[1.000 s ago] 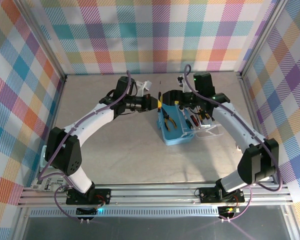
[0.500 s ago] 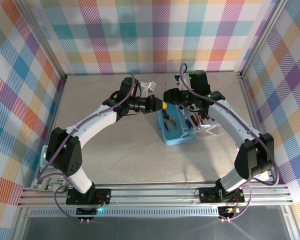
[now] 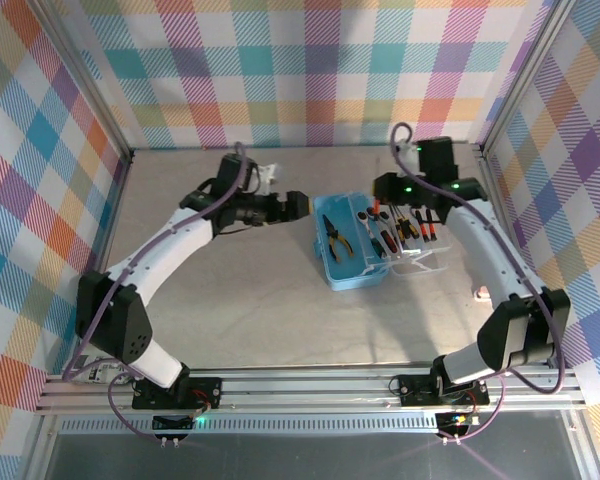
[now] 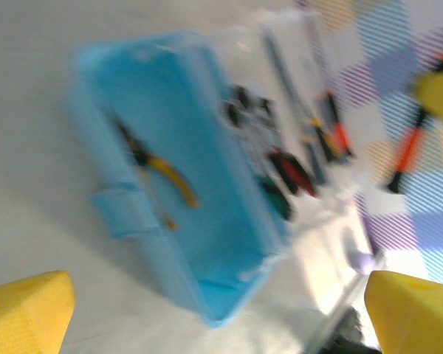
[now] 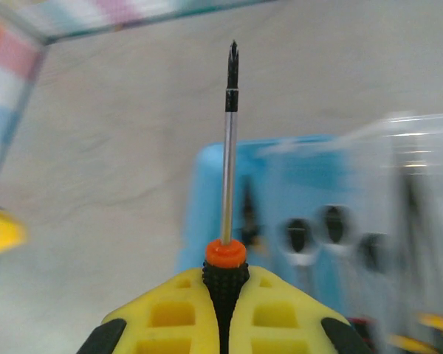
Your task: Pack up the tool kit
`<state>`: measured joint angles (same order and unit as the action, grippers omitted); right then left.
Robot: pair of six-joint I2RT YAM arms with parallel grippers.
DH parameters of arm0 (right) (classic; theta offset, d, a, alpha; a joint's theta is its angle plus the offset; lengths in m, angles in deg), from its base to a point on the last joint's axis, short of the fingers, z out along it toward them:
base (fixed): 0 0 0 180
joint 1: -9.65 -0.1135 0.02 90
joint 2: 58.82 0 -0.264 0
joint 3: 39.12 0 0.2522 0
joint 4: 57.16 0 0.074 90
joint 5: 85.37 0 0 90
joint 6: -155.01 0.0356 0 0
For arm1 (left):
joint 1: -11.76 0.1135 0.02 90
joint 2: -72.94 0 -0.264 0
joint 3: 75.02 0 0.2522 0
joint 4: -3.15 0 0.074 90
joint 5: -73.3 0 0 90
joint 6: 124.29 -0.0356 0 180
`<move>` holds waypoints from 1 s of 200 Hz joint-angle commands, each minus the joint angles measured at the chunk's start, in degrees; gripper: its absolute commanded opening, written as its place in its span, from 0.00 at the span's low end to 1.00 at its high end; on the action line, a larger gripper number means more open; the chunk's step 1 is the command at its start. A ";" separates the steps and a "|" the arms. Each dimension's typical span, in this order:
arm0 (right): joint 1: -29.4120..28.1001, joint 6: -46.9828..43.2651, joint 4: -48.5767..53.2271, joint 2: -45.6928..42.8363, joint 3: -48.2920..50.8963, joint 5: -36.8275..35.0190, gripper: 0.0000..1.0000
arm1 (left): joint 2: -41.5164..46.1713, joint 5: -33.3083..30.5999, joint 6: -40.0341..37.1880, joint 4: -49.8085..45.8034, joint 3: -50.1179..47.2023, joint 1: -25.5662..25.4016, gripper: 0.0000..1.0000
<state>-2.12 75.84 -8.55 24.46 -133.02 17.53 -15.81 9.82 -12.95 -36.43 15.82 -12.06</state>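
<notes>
From above, the left gripper has let go and drawn back left of the tool kit box, while the right gripper hangs at its far edge. On the left wrist, the yellow fingers are spread wide and empty, with the box ahead. On the right wrist, the jaws are clamped on the screwdriver. The handover looks done, and stowing it seems next.

The box sits on the tabletop. The pliers lie in it, screwdrivers to their right.
</notes>
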 commanded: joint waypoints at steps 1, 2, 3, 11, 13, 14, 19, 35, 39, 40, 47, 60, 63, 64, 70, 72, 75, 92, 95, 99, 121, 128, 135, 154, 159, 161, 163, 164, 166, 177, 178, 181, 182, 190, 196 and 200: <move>2.54 -8.86 8.80 -2.81 -1.45 -13.71 0.00 | 3.38 -12.81 -6.26 -11.87 0.71 4.65 1.00; 2.63 -9.01 8.91 -2.84 -1.39 -14.14 0.00 | 3.44 -13.25 -6.33 -12.18 0.66 4.78 1.00; 2.72 -9.13 9.00 -2.85 -1.32 -14.54 0.00 | 3.47 -13.73 -6.45 -12.47 0.64 4.94 1.00; 3.31 -10.24 9.47 -2.87 -0.79 -17.71 0.00 | 3.58 -17.49 -7.42 -14.55 0.32 5.96 1.00; 3.50 -10.51 9.52 -2.87 -0.63 -18.50 0.00 | 3.54 -18.51 -7.62 -15.19 0.28 6.19 1.00; 3.55 -10.62 9.57 -2.87 -0.59 -18.91 0.00 | 3.52 -18.96 -7.67 -15.47 0.23 6.30 1.00; 3.92 -11.14 9.74 -2.66 -0.29 -20.61 0.00 | 3.42 -21.32 -8.02 -16.65 0.03 6.89 1.00; 4.61 -12.56 10.03 -1.60 0.32 -23.91 0.00 | 2.76 -27.78 -8.67 -19.36 -1.38 8.35 1.00; 4.68 -12.93 10.03 -1.33 0.41 -24.45 0.00 | 2.52 -29.39 -8.69 -19.93 -1.84 8.63 1.00; 4.67 -12.98 10.00 -1.22 0.42 -24.57 0.00 | 2.44 -29.76 -8.73 -20.08 -1.88 8.66 1.00; 4.74 -13.37 9.97 -0.63 0.46 -25.32 0.00 | 1.96 -31.50 -8.94 -20.89 -2.40 9.08 1.00; 4.83 -13.97 9.54 0.59 0.58 -26.15 0.00 | 1.23 -32.70 -9.13 -21.50 -3.52 9.55 1.00; 4.83 -14.18 9.32 0.91 0.62 -26.17 0.00 | 1.14 -32.80 -9.13 -21.43 -3.85 9.57 1.00; 4.87 -14.22 9.25 1.00 0.65 -26.18 0.00 | 1.13 -32.87 -9.13 -21.40 -3.95 9.57 1.00; 5.00 -14.47 8.87 1.70 0.81 -26.24 0.00 | 1.04 -32.59 -9.13 -21.15 -4.52 9.57 1.00; 5.05 -14.55 8.77 2.01 0.83 -26.33 0.00 | 1.04 -32.48 -9.06 -21.01 -4.73 9.57 1.00; 5.21 -14.58 8.75 2.43 0.80 -26.46 0.00 | 1.08 -32.28 -8.98 -20.82 -5.01 9.57 1.00; 5.68 -14.87 7.86 4.59 1.22 -26.98 0.00 | 1.09 -30.97 -8.47 -19.69 -6.03 9.57 1.00; 5.77 -14.87 7.60 4.91 1.34 -26.93 0.00 | 1.12 -30.69 -8.39 -19.56 -6.14 9.57 1.00; 5.92 -14.87 7.44 5.28 1.46 -26.84 0.00 | 1.08 -30.45 -8.34 -19.30 -6.40 9.57 1.00; 6.56 -15.04 6.07 7.05 1.93 -26.01 0.00 | 0.62 -29.95 -8.25 -18.82 -6.68 9.57 1.00; 6.73 -15.18 5.94 7.55 1.76 -26.00 0.00 | 0.36 -29.74 -8.33 -18.81 -6.59 9.57 1.00; 6.85 -15.38 5.77 8.04 1.72 -26.00 0.00 | 0.17 -29.65 -8.47 -18.82 -6.51 9.57 1.00; 7.11 -15.92 5.31 9.13 1.41 -26.09 0.00 | -0.28 -29.12 -8.51 -18.57 -6.33 9.57 1.00; 7.13 -15.93 5.30 9.58 1.19 -26.09 0.00 | -0.37 -28.93 -8.51 -18.43 -6.33 9.57 1.00; 7.12 -15.93 5.31 9.74 1.19 -26.09 0.00 | -0.44 -28.82 -8.45 -18.40 -6.33 9.57 1.00; 7.14 -15.93 5.31 9.89 1.07 -26.09 0.00 | -0.45 -28.74 -8.43 -18.32 -6.35 9.57 1.00; 7.12 -15.93 5.31 9.93 1.10 -26.05 0.00 | -0.41 -28.73 -8.43 -18.31 -6.43 9.57 1.00; 7.14 -15.93 5.38 10.13 1.05 -26.08 0.00 | -0.49 -28.64 -8.42 -18.26 -6.42 9.57 1.00; 7.11 -15.88 5.33 10.87 0.85 -25.77 0.00 | -0.77 -28.33 -8.36 -18.12 -6.33 9.59 1.00; 7.11 -15.81 5.32 10.90 0.86 -25.75 0.00 | -0.79 -28.31 -8.35 -18.08 -6.33 9.58 1.00; 7.12 -15.80 5.25 11.05 0.92 -25.66 0.00 | -0.82 -28.28 -8.34 -18.03 -6.33 9.58 1.00; 7.12 -15.78 5.24 11.08 0.89 -25.61 0.00 | -0.86 -28.24 -8.34 -18.03 -6.33 9.58 1.00; 7.14 -15.60 5.06 11.40 1.03 -25.56 0.00 | -1.01 -28.02 -8.25 -18.02 -6.24 9.57 1.00; 7.16 -15.58 5.05 11.48 1.09 -25.48 0.00 | -1.12 -27.88 -8.26 -18.02 -6.19 9.57 1.00; 7.12 -15.58 5.05 11.56 1.16 -25.39 0.02 | -1.16 -27.77 -8.25 -18.03 -6.15 9.56 1.00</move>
<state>4.78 61.06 -2.71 34.78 -131.35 -8.30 -16.22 -19.09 -20.64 -54.68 9.42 -3.10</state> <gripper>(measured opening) 0.079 0.996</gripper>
